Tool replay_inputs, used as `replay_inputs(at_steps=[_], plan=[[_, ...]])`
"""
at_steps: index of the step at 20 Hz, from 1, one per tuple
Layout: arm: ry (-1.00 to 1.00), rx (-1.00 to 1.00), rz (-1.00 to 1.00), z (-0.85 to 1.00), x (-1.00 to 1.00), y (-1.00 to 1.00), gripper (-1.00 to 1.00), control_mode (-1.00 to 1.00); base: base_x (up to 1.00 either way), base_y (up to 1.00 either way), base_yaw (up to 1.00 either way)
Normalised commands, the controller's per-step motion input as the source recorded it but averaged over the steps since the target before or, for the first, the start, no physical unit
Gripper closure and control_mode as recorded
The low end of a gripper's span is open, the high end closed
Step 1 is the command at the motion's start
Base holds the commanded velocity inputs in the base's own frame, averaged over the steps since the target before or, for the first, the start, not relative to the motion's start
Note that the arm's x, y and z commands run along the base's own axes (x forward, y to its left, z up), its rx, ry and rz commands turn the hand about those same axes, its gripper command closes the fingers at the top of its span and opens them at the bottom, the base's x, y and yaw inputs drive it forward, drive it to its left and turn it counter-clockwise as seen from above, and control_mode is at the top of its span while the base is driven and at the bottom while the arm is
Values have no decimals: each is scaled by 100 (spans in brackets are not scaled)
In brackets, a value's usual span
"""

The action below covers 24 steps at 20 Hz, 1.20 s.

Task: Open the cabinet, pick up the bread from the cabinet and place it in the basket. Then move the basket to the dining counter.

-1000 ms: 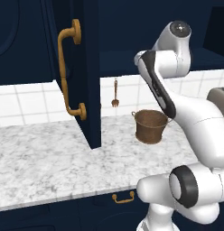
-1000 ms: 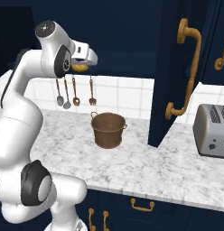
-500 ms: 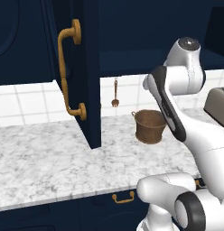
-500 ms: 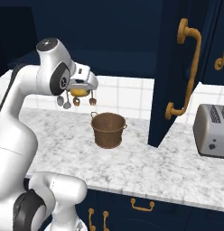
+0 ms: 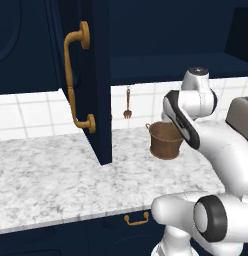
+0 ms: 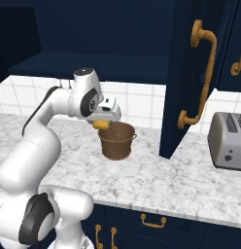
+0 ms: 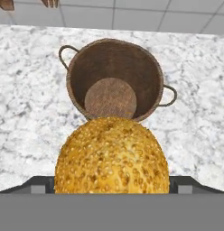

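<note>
Gripping the bread [image 7: 112, 155], tool [image 6: 102, 124] hangs over upright basket [image 6: 115, 141], mouth up; bun round, no long axis.

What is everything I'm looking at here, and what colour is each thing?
bread: one, golden-orange, held in the gripper above the basket's near rim
basket: one, brown, empty, on the marble counter
cabinet doors: two, dark navy with brass handles, one swung open over the counter
marble counter: one, grey-white, under the cabinet
toaster: one, silver, on the counter at the right
hanging utensils: several, brass and silver, on the white tiled wall
drawer pulls: several, brass, on the navy front below
gripper: one, white, closed on the bread, over the basket
</note>
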Motion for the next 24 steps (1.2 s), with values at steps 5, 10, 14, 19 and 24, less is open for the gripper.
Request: replay_inputs(at_steps=[5,10,14,19,24], plan=[[5,0,2,-70,74,-6,100,-100,0,0,0],[0,0,3,-52,69,-1,100,-100,0,0,0],[0,0,1,-38,54,-16,100,-100,0,0,0],[0,0,0,-41,21,-18,100,-100,0,0,0],[0,0,0,-40,21,-3,100,-100,0,0,0]])
